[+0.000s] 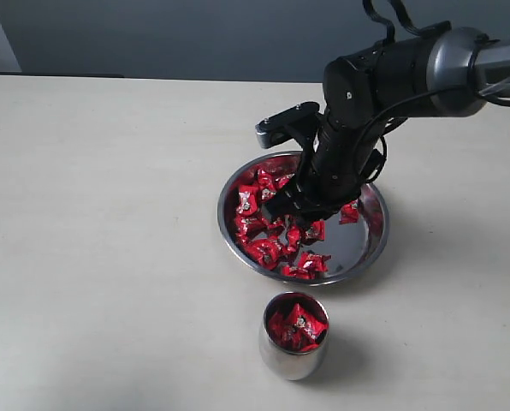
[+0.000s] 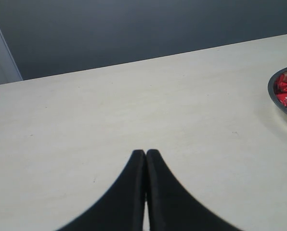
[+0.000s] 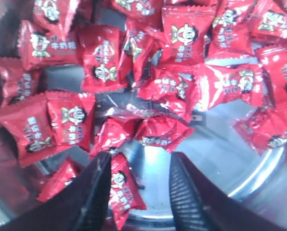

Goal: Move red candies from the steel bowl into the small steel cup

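Red candies [image 3: 102,62] lie in the steel bowl [image 1: 356,246] under parted right jaws; left jaws pressed together

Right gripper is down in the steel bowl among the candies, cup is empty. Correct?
No. The small steel cup is not empty: the exterior view shows red candies in it. The right gripper is over the steel bowl, above the candies.

Exterior high, oblique; right wrist close over steel bowl [image 3: 220,149]; left low, rim shared
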`<action>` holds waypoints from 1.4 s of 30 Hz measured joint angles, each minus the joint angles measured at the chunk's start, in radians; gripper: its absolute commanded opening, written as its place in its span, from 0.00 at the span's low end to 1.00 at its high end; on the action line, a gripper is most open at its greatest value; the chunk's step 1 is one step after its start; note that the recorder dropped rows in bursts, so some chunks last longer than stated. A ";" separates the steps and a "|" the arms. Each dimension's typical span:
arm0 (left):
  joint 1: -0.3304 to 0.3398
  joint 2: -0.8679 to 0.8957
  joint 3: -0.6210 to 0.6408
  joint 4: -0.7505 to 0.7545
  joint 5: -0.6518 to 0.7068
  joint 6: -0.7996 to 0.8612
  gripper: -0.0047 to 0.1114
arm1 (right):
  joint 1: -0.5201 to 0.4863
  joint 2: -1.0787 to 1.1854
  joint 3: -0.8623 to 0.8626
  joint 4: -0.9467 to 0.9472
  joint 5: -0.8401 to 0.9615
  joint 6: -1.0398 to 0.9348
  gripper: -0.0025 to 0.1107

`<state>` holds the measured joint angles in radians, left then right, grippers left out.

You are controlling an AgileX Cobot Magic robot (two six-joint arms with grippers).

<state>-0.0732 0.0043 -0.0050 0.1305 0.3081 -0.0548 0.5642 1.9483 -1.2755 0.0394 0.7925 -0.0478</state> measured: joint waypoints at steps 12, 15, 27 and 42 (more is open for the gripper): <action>0.000 0.000 0.000 0.000 0.000 0.000 0.04 | 0.000 0.053 -0.002 0.081 -0.032 -0.032 0.37; 0.000 0.000 0.000 0.000 0.000 0.000 0.04 | 0.000 0.061 -0.002 0.086 -0.043 -0.032 0.37; 0.000 0.000 0.000 0.000 0.000 0.000 0.04 | 0.000 0.072 -0.002 0.150 -0.064 -0.088 0.37; 0.000 0.000 0.000 0.000 0.000 0.000 0.04 | 0.000 0.103 -0.003 0.158 -0.064 -0.094 0.06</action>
<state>-0.0732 0.0043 -0.0050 0.1305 0.3081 -0.0548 0.5642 2.0508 -1.2785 0.1970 0.7289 -0.1416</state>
